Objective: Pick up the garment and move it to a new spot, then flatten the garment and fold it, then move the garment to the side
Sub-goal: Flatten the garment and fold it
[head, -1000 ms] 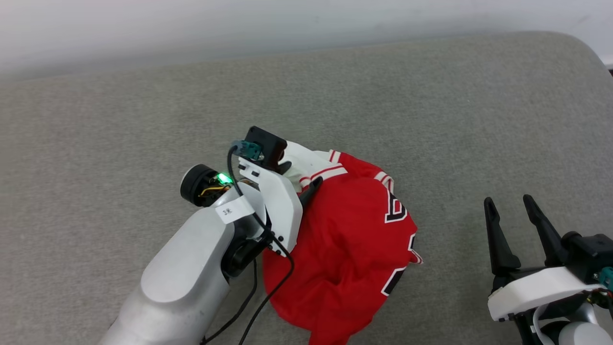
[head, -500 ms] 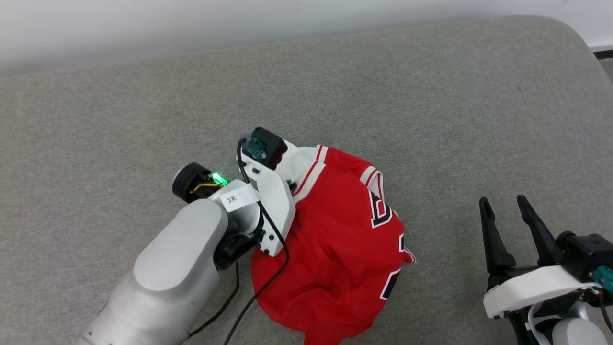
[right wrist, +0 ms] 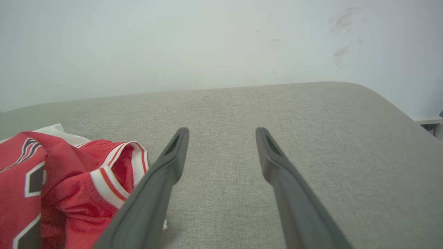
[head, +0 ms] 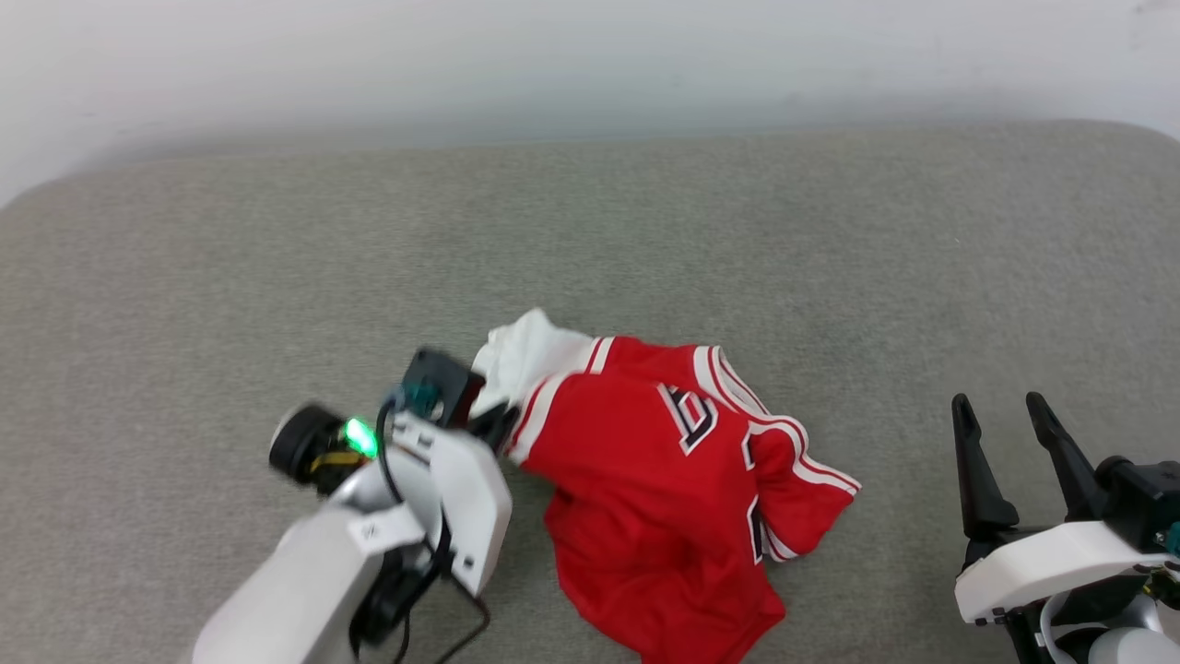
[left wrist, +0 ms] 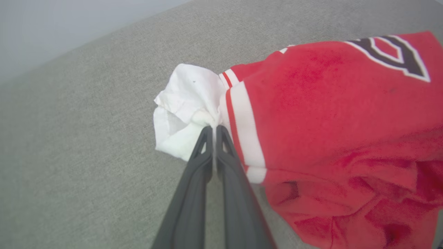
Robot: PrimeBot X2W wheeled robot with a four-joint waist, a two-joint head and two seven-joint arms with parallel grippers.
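Observation:
The garment (head: 673, 498), a crumpled red jersey with white sleeves and striped trim, lies on the grey cushion (head: 645, 240) in the head view. My left gripper (head: 493, 426) is at its left end, shut on the white sleeve. In the left wrist view the two dark fingertips (left wrist: 206, 133) pinch the bunched white cloth of the garment (left wrist: 328, 103), and black white-outlined lettering shows at upper right. My right gripper (head: 1007, 417) stands open at the lower right, apart from the garment. Its wrist view shows my right gripper (right wrist: 221, 133) over bare cushion, the garment (right wrist: 59, 180) at lower left.
The grey cushion (right wrist: 277, 110) runs wide behind and to both sides of the jersey, with rounded corners at the back. A pale wall (head: 553, 65) stands behind it. A black cable (head: 461, 636) hangs from my left forearm.
My left gripper has shut on the white sleeve and pulled it, so the jersey has stretched out. The head camera has shifted too. The right gripper stays open.

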